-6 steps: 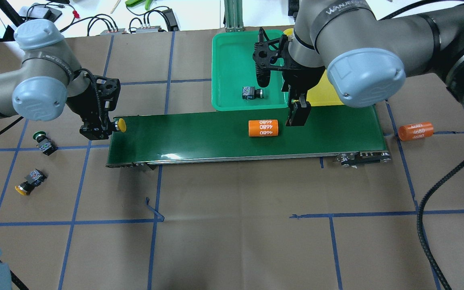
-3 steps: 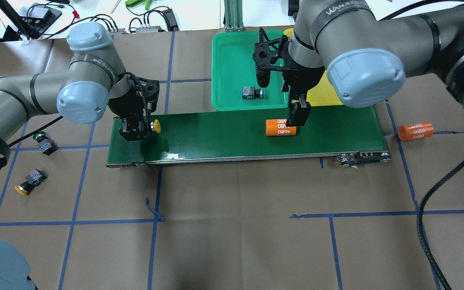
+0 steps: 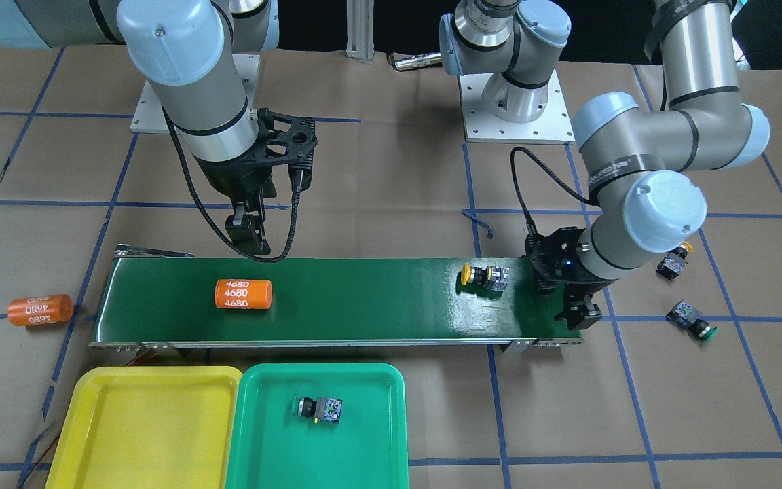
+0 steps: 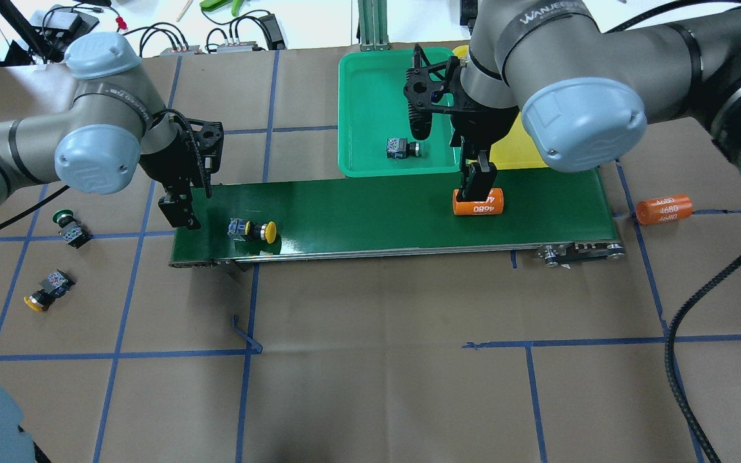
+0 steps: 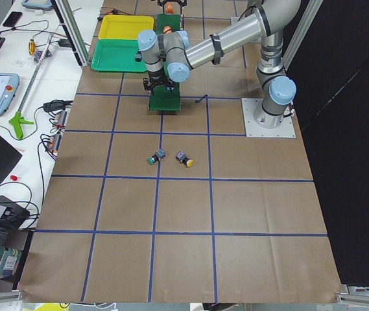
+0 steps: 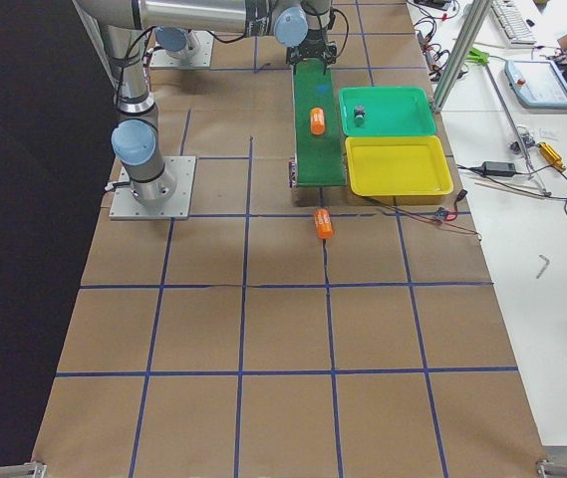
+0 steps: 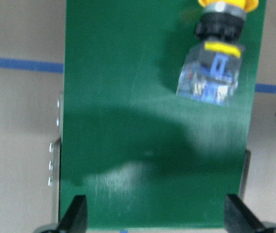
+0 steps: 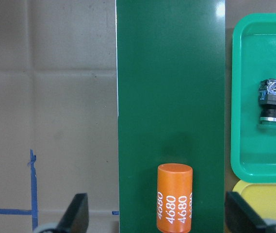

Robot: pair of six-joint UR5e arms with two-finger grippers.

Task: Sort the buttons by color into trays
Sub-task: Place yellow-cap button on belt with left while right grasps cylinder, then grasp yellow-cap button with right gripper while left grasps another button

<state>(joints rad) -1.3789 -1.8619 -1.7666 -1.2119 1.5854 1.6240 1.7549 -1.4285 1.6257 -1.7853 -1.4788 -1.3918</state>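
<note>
1. Left gripper (image 4: 177,212): hangs over the left end of the conveyor belt (image 4: 357,212). Its fingers are spread wide and released, with nothing between them.

2. Yellow-capped button (image 4: 255,230): lies on its side on the belt, cap toward 3 o'clock in the overhead view. It is near the left gripper, at about 3 o'clock from it. From the left wrist camera it sits at 1 o'clock ahead of the jaws, cap pointing away, outside the gap and touching neither finger.

3. Right gripper (image 4: 476,183): over the belt's right half, fingers parted, gripping nothing.

4. Orange 4680 cylinder (image 8: 174,199): lies on the belt. In the right wrist view it sits at 6 o'clock, in the span between the two spread fingers and touching neither.

5. Green-capped button (image 4: 402,148): lies on its side in the green tray (image 4: 364,96), at 10 o'clock from the right gripper.

6. Yellow tray (image 3: 146,421): pressed against the green tray, side by side along the belt.

7. Loose green button (image 4: 68,226) and loose yellow button (image 4: 47,290): on the paper-covered table, at 9 and 8 o'clock from the left gripper.

8. Second orange cylinder (image 4: 663,209): on the table, just off the belt's right end.
</note>
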